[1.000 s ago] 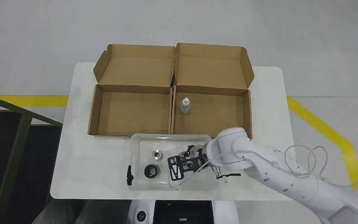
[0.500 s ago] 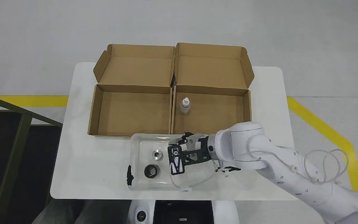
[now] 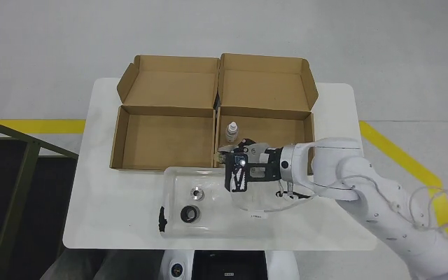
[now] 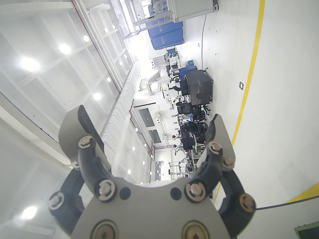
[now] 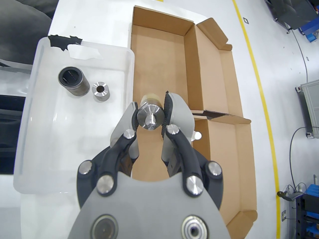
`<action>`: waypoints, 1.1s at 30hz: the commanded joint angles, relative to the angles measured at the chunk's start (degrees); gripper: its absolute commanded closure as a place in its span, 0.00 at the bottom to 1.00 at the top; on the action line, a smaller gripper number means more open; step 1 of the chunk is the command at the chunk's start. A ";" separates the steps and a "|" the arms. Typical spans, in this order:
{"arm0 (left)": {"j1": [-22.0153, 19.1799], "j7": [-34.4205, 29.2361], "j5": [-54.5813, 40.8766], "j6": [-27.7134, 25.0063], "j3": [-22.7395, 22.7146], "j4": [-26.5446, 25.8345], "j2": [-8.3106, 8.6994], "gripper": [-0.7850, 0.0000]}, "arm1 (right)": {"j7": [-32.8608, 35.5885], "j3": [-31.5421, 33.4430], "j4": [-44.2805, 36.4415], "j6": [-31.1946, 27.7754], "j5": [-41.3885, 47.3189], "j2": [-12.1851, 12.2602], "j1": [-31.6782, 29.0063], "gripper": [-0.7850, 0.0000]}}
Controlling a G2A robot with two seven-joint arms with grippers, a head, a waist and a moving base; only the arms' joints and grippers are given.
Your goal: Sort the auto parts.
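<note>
Now the right hand point(image 5: 149, 109) is closed on a metal part point(image 5: 149, 118), above the far rim of the clear bin point(image 3: 171, 203), beside the cardboard box point(image 3: 280, 143) containing a small bottle point(image 3: 232, 131). The left hand point(image 4: 149, 115) is open.

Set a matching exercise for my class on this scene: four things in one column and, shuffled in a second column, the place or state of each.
Column A
1. black cylinder
2. silver bolt
3. white bottle
4. left gripper

Column B
a. stands in the right cardboard box
b. held by the right gripper
c. lies in the clear tray
d. open, holding nothing

Pairs: 1-c, 2-b, 3-a, 4-d
</note>
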 commanded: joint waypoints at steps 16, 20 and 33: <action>0.00 0.00 0.00 0.00 0.00 0.00 0.00 0.00 | -3.69 8.54 2.85 -0.76 -0.09 1.17 -3.29 1.00; 0.00 0.00 0.00 0.00 0.00 0.00 0.00 0.00 | -3.61 9.11 4.10 -1.21 0.06 1.24 -3.64 1.00; 0.00 0.00 0.00 0.00 0.00 0.00 0.00 0.00 | -2.98 7.21 12.02 -4.72 0.77 0.57 -0.81 1.00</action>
